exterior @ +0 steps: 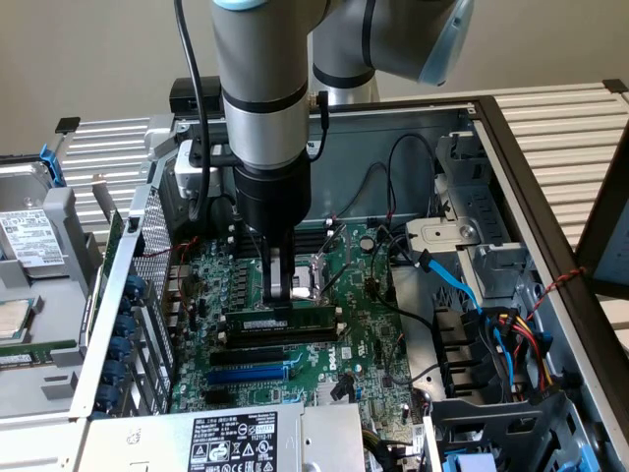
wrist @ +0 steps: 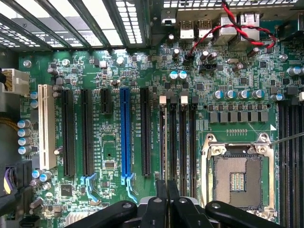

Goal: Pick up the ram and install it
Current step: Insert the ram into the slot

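Note:
The ram (exterior: pixel 295 319), a long green stick with a white label and black chips, stands on edge along a black memory slot on the motherboard (exterior: pixel 364 324), on the side of the CPU socket (exterior: pixel 316 278) nearer the camera. My gripper (exterior: pixel 279 295) points straight down onto the ram's top edge, left of its middle in the exterior view, and its fingers are shut on it. In the wrist view the black fingers (wrist: pixel 160 204) are pressed together above the row of memory slots (wrist: pixel 183 142). There the ram is edge-on and hard to tell from the slots.
A blue expansion slot (exterior: pixel 251 373) (wrist: pixel 125 133) and black slots lie nearer the camera than the ram. The open CPU socket (wrist: pixel 237 175) lies beside the memory slots. Loose cables (exterior: pixel 452 280) and drive bays fill the exterior view's right. A power supply (exterior: pixel 236 438) sits on the case's side nearest the camera.

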Controlling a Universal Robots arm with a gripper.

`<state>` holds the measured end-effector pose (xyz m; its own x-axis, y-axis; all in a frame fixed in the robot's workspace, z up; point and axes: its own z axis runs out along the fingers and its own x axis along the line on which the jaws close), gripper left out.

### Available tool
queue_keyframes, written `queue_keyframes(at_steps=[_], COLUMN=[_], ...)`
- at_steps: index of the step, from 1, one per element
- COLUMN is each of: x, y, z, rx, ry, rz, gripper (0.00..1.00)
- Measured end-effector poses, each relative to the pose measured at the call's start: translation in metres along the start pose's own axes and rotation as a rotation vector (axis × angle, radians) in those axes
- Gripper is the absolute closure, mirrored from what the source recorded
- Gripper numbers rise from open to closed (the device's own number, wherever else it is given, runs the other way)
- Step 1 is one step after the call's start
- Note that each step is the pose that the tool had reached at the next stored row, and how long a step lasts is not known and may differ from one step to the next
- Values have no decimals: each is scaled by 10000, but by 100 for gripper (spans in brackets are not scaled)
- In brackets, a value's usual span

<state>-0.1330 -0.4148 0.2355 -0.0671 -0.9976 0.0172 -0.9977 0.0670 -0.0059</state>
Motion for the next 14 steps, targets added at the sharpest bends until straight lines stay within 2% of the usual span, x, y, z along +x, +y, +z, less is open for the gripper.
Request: queue_keyframes(at_steps=[14], x=[0], y=[4], z=[17], rx=[-1], ry=[-1], rz=[-1], gripper=[88])
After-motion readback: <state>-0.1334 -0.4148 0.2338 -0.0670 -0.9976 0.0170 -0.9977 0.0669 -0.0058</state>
